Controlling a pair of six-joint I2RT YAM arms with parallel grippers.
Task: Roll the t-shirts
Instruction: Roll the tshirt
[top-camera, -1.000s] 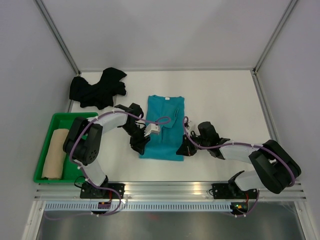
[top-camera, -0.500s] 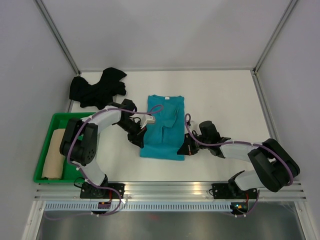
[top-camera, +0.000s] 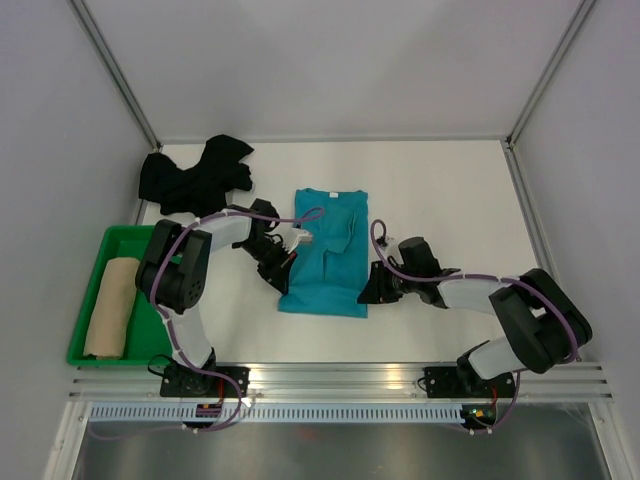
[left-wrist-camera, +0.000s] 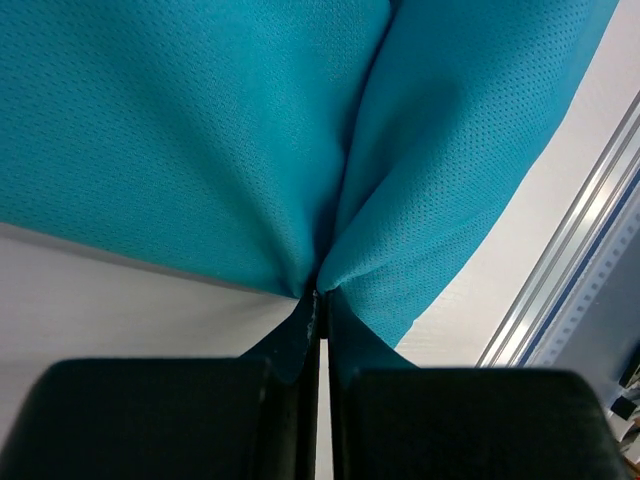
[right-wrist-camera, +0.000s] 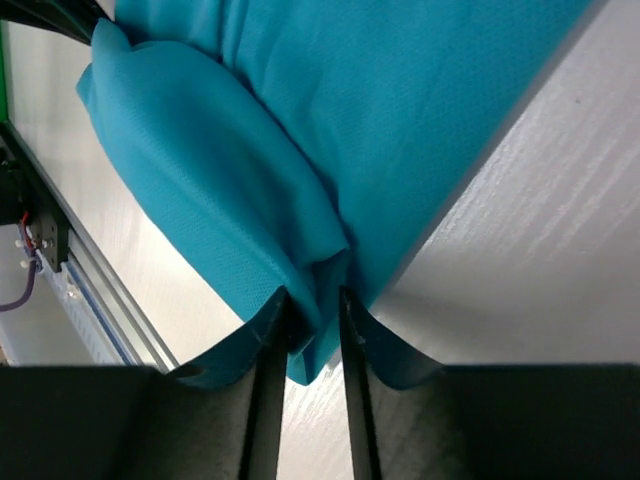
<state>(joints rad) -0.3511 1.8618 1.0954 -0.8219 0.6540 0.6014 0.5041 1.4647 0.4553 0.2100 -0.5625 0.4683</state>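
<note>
1. While the teal shirt (top-camera: 325, 255) lies flat in the middle of the tabletop (top-camera: 440, 190), folded into a long narrow strip with its collar at the far end, both arms reach in to its near end, one on each side.
2. On the left arm (top-camera: 215, 235), the jaws are pressed fully together on the shirt's left edge near the hem. The wrist view shows thin mesh cloth fanning out from the pinch in two soft folds.
3. On the right arm (top-camera: 470, 290), the jaws stand at a narrow gap at the shirt's right near corner. A bunched fold of teal cloth fills that gap, but they are opening around it, not gripping the shirt.
4. A black shirt (top-camera: 195, 178) lies crumpled at the far left of the tabletop, well apart from both arms. A tan roll (top-camera: 108, 305) lies in a green tray (top-camera: 120, 232) at the near left.
5. Judging by its folds, the teal shirt is light, limp and probably a little slippery. It creases wherever it is pinched and will not keep a shape unaided.
6. The best hold seems to be the two near hem corners, gripped through every layer and kept level so the roll starts straight.
7. A pinch that catches only the top layer could let the rest slide, and an uneven pull could skew the strip.
</note>
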